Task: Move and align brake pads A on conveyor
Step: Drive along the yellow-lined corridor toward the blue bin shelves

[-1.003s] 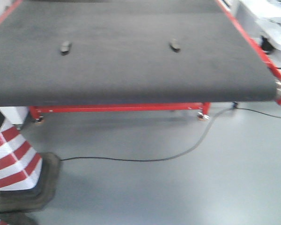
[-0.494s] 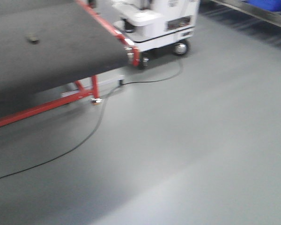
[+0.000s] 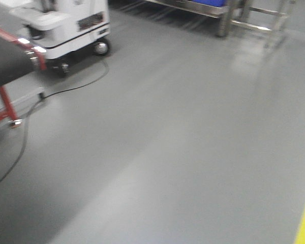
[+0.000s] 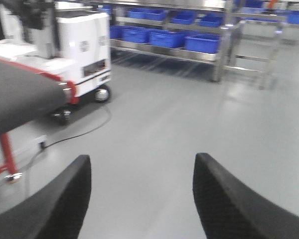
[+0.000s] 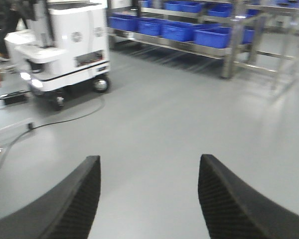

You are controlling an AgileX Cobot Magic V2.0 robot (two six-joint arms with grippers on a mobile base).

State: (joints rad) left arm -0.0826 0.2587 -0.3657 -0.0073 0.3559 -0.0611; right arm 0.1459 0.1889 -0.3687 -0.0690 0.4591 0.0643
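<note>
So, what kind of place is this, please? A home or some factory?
Most likely a factory or workshop floor: a red-framed conveyor with a dark belt, steel shelving holding blue bins, and a white wheeled machine on a smooth grey floor.

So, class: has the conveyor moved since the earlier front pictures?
No. The conveyor stays beside the white cart; only the camera swung right, sliding it leftward.

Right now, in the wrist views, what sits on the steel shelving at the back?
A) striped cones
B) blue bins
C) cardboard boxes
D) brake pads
B: blue bins line the steel shelving beyond the white wheeled unit in both wrist views.
</note>
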